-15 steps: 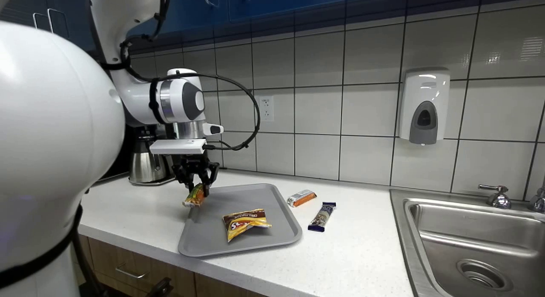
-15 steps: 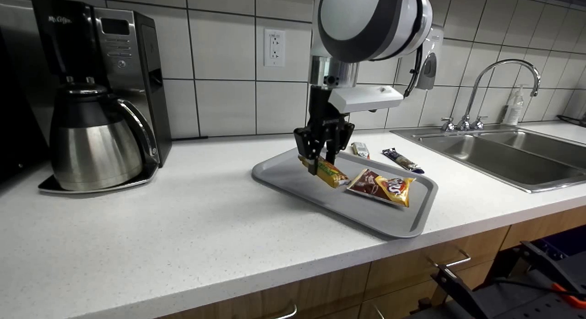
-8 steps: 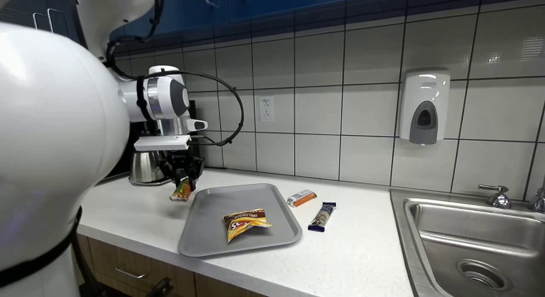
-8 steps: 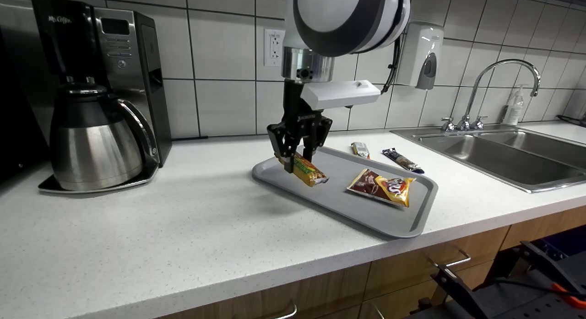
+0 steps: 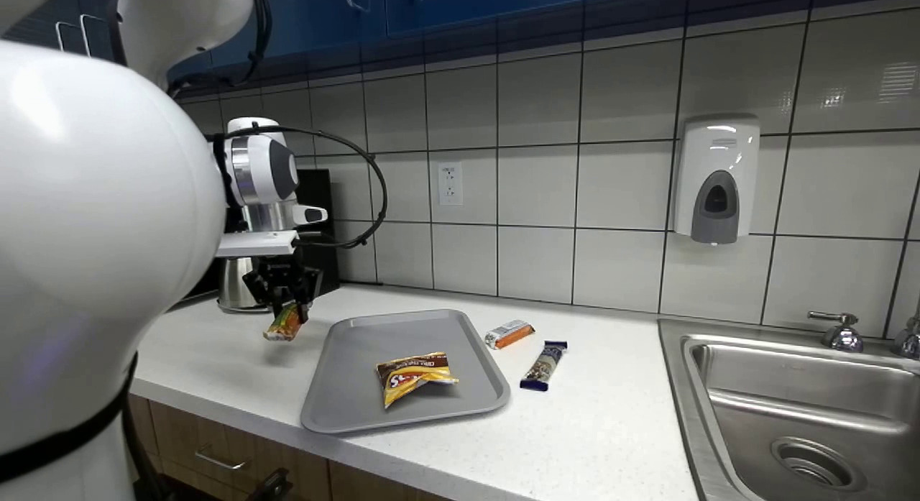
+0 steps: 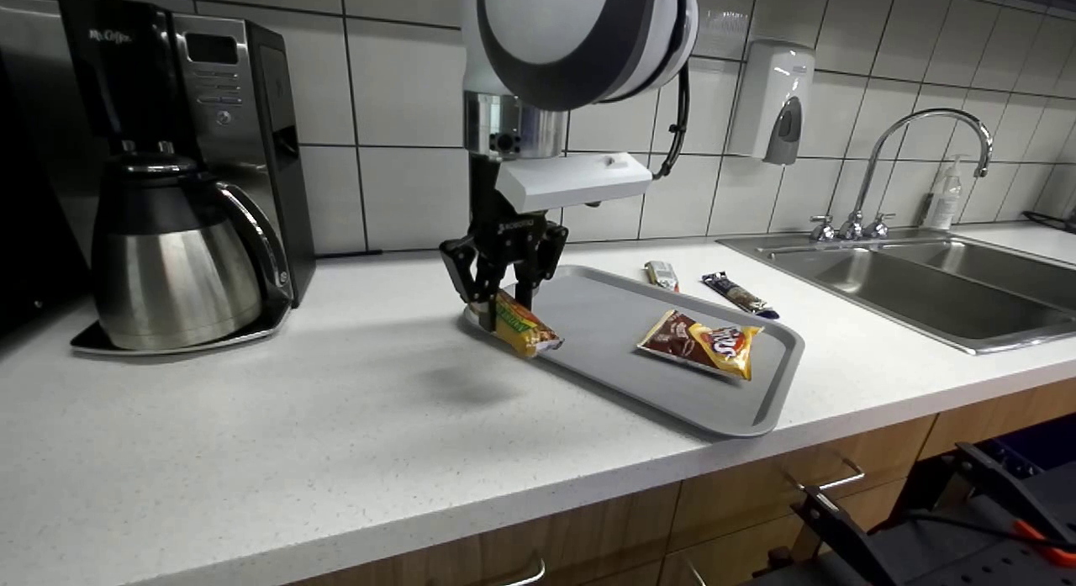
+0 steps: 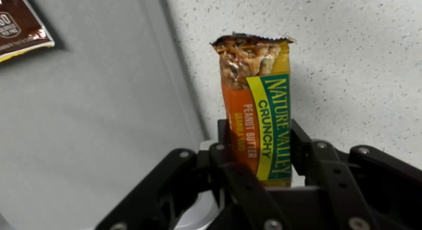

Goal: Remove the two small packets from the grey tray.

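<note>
White-tiled wall [image 5: 539, 185], speckled white table [image 5: 589, 415]. In an exterior view your hand [image 5: 291, 314] is clamped on the Nature Valley granola bar [image 5: 282, 328], raised off the table just beside the grey tray [image 5: 402, 330]; brown-and-yellow snack bag [image 5: 411, 375] on the tray, orange-and-white bar [image 5: 509, 334] on the table near the tray's opposite edge. In an exterior view the coffee maker [image 6: 223, 94] stands well apart from your hand. Wrist view: your fingers [image 7: 300, 146] flank the granola bar, touching both sides; tray rim alongside.
</note>
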### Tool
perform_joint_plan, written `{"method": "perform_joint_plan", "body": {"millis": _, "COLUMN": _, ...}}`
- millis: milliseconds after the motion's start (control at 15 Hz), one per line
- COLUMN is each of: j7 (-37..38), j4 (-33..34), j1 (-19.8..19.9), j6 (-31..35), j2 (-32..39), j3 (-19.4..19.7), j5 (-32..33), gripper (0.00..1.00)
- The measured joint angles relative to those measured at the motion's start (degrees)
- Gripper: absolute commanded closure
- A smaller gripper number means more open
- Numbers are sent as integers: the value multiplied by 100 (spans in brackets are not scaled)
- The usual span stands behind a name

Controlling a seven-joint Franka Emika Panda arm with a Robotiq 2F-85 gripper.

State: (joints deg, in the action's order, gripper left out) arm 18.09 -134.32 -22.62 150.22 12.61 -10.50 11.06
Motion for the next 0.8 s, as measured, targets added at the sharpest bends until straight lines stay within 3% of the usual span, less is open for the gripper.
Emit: {"method": "perform_joint_plan", "body": {"millis": 800, "j7": 8, "j4": 605, "j1": -280, "j6": -93, "j2": 831, "j3": -12, "j5": 0, "gripper": 81}}
